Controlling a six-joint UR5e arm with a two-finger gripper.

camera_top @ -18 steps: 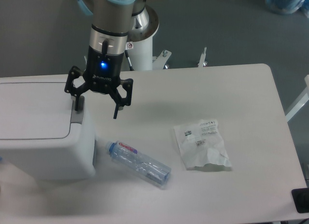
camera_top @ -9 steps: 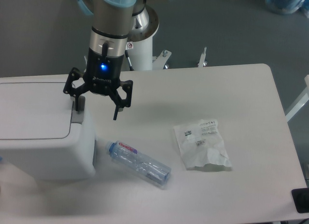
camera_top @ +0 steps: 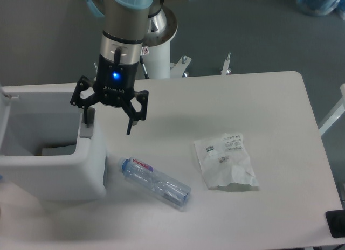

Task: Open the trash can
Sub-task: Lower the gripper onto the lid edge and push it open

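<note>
Pincer spread over boxy white plastic trash can, lid up.

Trash can far left, bottle beside it, packet right.

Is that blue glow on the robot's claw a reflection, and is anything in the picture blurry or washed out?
In the fixed camera view, the glow is a small blue light on the black two-finger gripper body, not glare. The large white plastic trash can looks soft and pale, its edges blending into the white table. The clear plastic bottle shows faint highlights. Shadows are soft.
</note>
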